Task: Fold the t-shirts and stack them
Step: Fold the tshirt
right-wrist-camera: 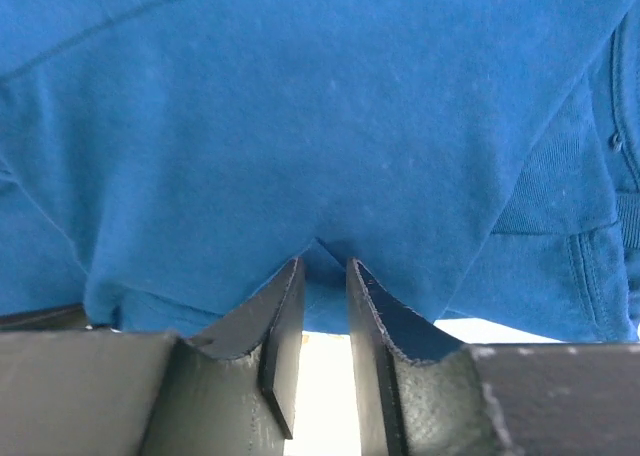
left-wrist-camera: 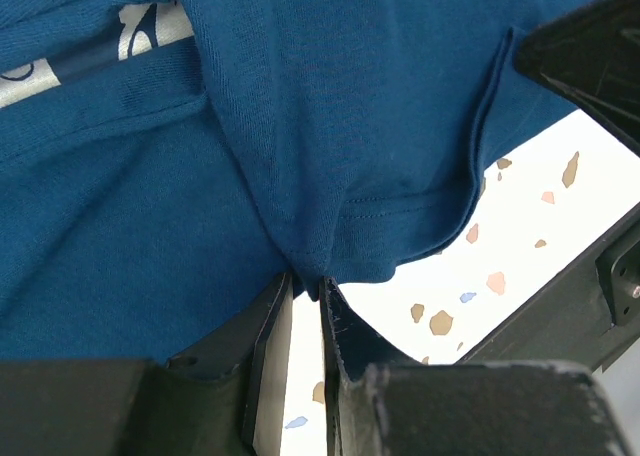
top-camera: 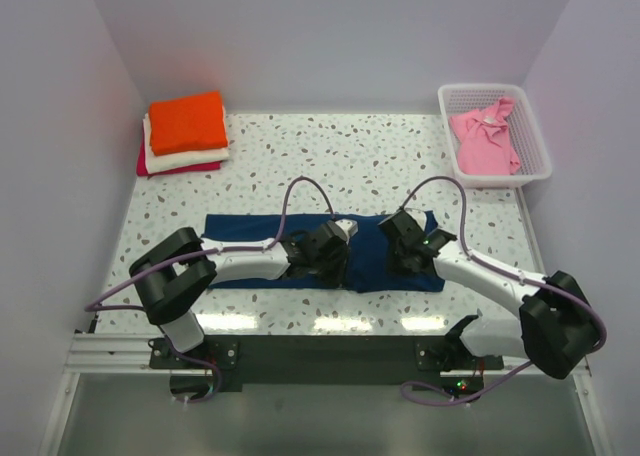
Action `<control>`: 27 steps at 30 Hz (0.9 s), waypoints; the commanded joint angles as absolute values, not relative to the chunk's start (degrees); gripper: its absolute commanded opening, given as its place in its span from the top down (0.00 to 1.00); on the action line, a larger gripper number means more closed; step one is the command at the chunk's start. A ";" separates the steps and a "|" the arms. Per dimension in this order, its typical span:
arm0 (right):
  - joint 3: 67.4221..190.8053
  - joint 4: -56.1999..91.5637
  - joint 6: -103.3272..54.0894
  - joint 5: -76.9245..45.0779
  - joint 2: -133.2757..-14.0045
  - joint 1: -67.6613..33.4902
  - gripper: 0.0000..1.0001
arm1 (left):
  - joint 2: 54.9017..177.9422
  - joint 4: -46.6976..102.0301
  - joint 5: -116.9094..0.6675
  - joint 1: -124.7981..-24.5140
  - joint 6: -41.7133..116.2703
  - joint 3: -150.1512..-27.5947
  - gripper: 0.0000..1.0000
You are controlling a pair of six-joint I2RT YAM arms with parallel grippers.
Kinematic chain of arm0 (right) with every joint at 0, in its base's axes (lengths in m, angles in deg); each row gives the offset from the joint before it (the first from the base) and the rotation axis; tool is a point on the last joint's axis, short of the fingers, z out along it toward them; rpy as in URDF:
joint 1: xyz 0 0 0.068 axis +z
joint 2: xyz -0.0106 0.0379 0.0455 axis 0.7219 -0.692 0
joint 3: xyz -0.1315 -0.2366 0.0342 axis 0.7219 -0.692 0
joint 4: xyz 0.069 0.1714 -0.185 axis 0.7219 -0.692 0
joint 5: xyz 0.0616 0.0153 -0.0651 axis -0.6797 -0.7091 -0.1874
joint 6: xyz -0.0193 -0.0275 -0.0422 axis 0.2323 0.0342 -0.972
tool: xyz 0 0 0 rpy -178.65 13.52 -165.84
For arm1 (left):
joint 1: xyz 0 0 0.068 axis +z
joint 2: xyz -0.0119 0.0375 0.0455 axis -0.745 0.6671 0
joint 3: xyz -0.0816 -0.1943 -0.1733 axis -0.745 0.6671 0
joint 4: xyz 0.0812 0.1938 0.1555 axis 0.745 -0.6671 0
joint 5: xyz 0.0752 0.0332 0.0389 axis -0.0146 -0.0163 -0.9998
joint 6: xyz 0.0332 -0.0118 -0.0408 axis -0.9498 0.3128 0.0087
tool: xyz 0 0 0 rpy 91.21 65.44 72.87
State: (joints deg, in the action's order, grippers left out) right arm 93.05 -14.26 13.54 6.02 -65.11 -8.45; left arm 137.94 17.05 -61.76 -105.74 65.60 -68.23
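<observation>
A navy blue t-shirt [top-camera: 250, 231] lies spread across the middle of the table, its white graphic [left-wrist-camera: 140, 31] showing in the left wrist view. My left gripper [top-camera: 335, 244] is at the shirt's middle, its jaws [left-wrist-camera: 307, 281] nearly closed around a bunched piece of the hem [left-wrist-camera: 400, 211]. Just to its right, my right gripper [top-camera: 398, 244] is down on the same shirt, and its fingertips [right-wrist-camera: 325, 261] are closing on a raised fold of the navy cloth [right-wrist-camera: 300, 106]. A pink t-shirt [top-camera: 485, 141] lies crumpled in the basket. Folded orange [top-camera: 187, 121], cream [top-camera: 185, 159] and magenta [top-camera: 142, 161] t-shirts are stacked at the back left.
The white lattice basket [top-camera: 445, 96] stands at the back right corner. White walls close in the speckled table [top-camera: 330, 161] on the left, back and right. Both arms reach inward from their bases at the near edge, cables looping above them.
</observation>
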 commanded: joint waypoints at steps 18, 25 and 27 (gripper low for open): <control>87.06 -19.16 16.55 5.78 -49.43 -8.42 0.93 | 134.36 15.46 -62.34 -105.38 66.30 -69.79 0.88; 86.26 -22.24 17.61 6.57 -44.86 -8.51 0.93 | 133.92 14.84 -61.90 -104.58 66.13 -69.44 0.91; 85.91 -21.19 17.52 6.57 -44.77 -8.51 0.87 | 133.92 14.75 -61.72 -104.50 66.13 -69.44 0.91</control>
